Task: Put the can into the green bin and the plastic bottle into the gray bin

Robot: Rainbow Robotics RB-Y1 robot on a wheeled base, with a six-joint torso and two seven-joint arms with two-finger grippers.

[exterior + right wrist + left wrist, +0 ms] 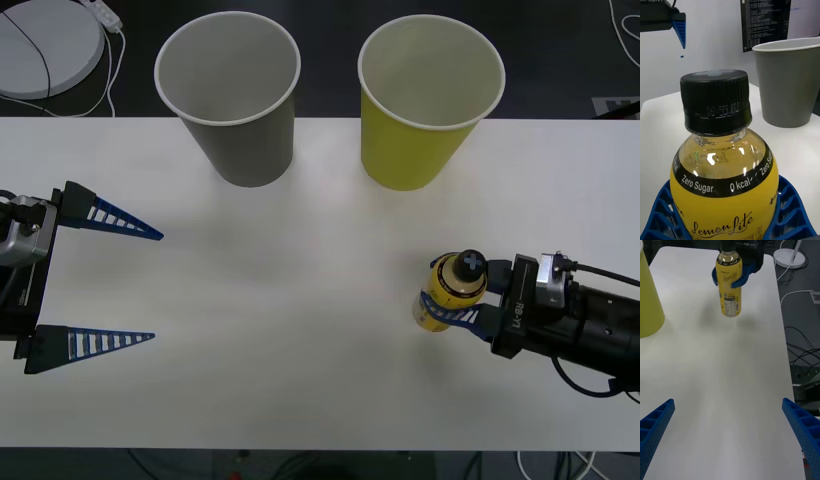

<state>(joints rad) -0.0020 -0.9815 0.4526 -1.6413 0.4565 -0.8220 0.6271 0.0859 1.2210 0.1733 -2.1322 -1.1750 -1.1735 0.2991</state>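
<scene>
Right hand [462, 303] clamped on the plastic bottle [448, 291] mid-body, held upright over the desk [300, 300], near the green bin [425, 100]. Bottle looks full: moderately heavy, rigid, label slick; keep the grip below the shoulder. Left hand [105, 285] spread apart, parked at the left.

My two grippers over the table

My right gripper [462, 305] clamps the plastic bottle [447, 291] near the right edge; my left gripper [150, 285] spreads wide at the left edge.
</scene>
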